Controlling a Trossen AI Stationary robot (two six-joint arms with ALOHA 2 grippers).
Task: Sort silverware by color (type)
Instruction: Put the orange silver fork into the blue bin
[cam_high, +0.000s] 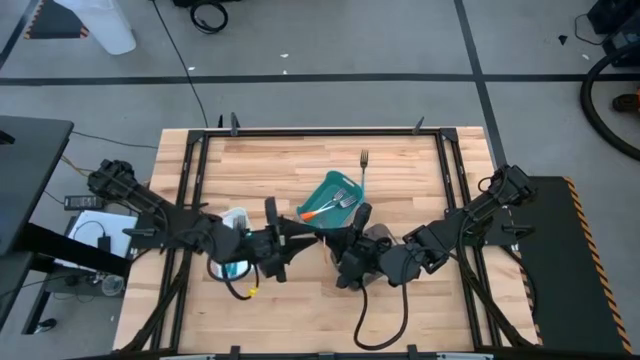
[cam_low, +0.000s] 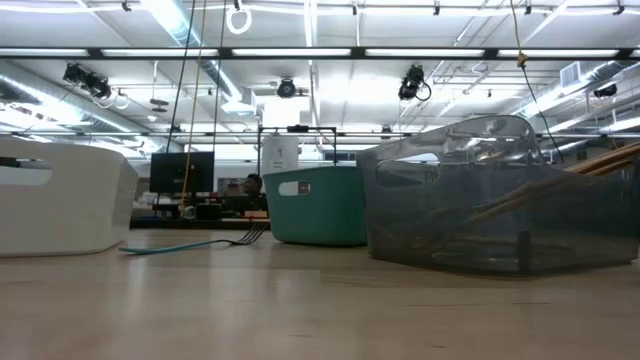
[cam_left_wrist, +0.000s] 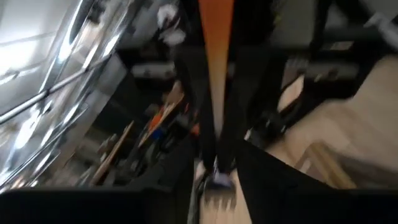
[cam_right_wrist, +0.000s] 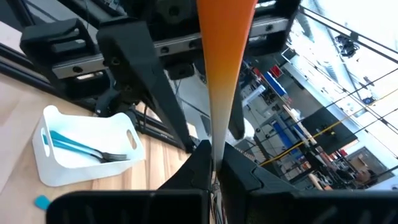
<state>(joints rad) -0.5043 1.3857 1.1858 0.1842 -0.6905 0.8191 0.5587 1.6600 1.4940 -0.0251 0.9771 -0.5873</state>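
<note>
My left gripper (cam_high: 285, 240) sits at the table's middle near the teal tray (cam_high: 322, 188) and is letting go of an orange-handled utensil (cam_left_wrist: 217, 56). My right gripper (cam_high: 352, 248) is over the clear grey tray (cam_high: 378, 234) and is shut on the same orange-handled utensil (cam_right_wrist: 222, 56). The teal tray holds an orange-handled fork (cam_high: 318, 212) and a second fork. A teal-handled fork (cam_high: 363, 170) lies flat on the table beyond it. The white tray (cam_right_wrist: 87, 149) holds teal-handled forks (cam_right_wrist: 78, 148). The low view shows neither gripper. My left gripper is opening its two fingers around the orange handle at its narrow end (cam_left_wrist: 215, 140); a silver part (cam_left_wrist: 216, 182) shows at the finger roots. The handle runs out along the fingers, past their tips and out of the picture. My right gripper pinches the narrow end of the orange handle (cam_right_wrist: 216, 146) between its two fingers. The handle widens away from the fingers, sticks out past their tips and is lifted clear of the table.
The three trays stand close together across the table's middle: white (cam_low: 60, 205), teal (cam_low: 315, 205), clear grey (cam_low: 500, 195). The grey one holds long gold pieces (cam_low: 600, 165). Black frame rails (cam_high: 190, 180) run along the table's left and right sides. People and equipment show beyond the table.
</note>
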